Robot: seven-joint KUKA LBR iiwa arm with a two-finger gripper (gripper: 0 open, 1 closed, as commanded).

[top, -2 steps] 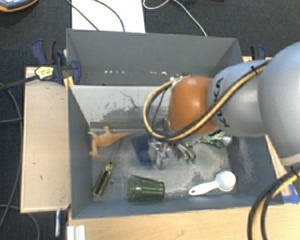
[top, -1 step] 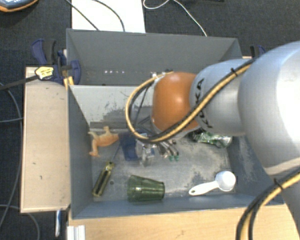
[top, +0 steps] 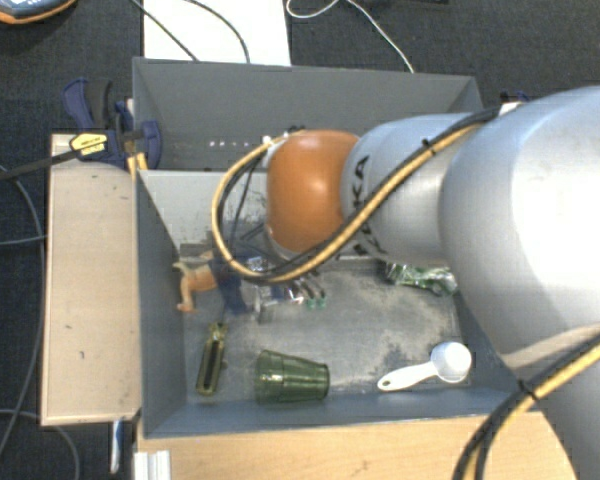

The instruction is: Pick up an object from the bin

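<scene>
A ribbed green plastic cup [top: 291,378] lies sideways near a smooth white scoop [top: 427,368].

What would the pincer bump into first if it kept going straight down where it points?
Probably the small blue thing beside the tan toy figure, or else the bin floor; the pincer points down right there, but depth is hard to judge.

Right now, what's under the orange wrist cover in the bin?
Visible at its lower edge: a tan toy figure to the left and a small green piece on the bin floor. Whatever lies directly beneath the orange cover is hidden.
</scene>
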